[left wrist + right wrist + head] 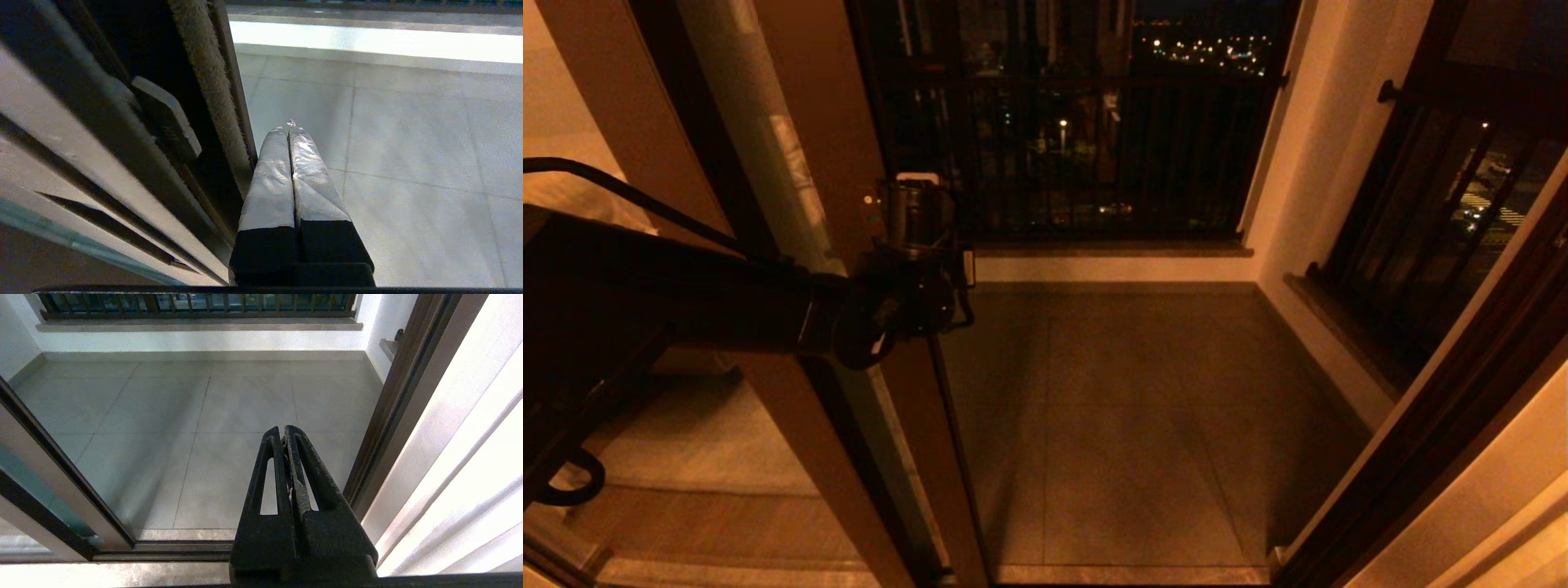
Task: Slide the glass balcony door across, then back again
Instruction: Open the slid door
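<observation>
The glass balcony door stands at the left with its dark brown stile and a pale glass pane, and the doorway to its right is open onto the balcony. My left arm reaches across to the stile's free edge at about mid height. In the left wrist view my left gripper is shut with nothing between its taped fingers. It lies close against the door's edge, beside the brush seal and a flat latch piece. My right gripper is shut and empty, hanging above the sill.
The floor track runs along the threshold. The fixed door frame rises at the right. Grey balcony tiles lie beyond, ending at a dark railing and a low white wall.
</observation>
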Motion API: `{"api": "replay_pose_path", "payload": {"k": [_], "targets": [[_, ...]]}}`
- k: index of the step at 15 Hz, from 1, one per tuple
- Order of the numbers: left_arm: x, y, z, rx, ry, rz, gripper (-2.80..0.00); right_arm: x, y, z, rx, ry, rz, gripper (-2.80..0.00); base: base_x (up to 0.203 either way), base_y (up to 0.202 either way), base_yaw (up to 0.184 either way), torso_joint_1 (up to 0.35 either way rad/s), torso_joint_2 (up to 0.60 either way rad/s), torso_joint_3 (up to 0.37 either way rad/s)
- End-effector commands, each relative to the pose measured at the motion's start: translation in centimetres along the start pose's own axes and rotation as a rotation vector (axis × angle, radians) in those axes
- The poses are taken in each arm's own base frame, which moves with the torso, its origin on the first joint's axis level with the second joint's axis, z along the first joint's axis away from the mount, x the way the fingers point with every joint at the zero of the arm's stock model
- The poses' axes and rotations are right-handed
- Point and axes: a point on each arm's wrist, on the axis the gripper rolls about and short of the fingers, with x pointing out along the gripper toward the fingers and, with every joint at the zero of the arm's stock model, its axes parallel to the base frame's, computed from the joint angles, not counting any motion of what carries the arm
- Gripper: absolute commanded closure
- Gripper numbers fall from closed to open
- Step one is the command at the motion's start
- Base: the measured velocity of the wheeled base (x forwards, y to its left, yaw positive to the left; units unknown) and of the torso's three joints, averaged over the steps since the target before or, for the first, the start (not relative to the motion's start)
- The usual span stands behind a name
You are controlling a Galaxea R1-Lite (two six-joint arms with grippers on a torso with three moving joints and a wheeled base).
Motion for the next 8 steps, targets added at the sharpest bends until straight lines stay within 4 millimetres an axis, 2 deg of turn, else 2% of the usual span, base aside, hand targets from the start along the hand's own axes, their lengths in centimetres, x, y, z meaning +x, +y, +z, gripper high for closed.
{"api": "replay_pose_path", "payload": {"k": [1, 8], "targets": [[0.02, 0.09, 0.09, -0.003, -0.003, 0.004, 0.0, 0.01, 0.0, -0.05, -0.001, 0.002, 0.001, 0.0, 0.0, 0.0, 0.0, 0.0, 0.0, 0.0], [0.26, 0.45, 0.17, -0.007, -0.004, 0.016, 0.0, 0.01, 0.0, -0.05, -0.001, 0.002, 0.001, 0.0, 0.0, 0.0, 0.0, 0.0, 0.0, 0.0]]}}
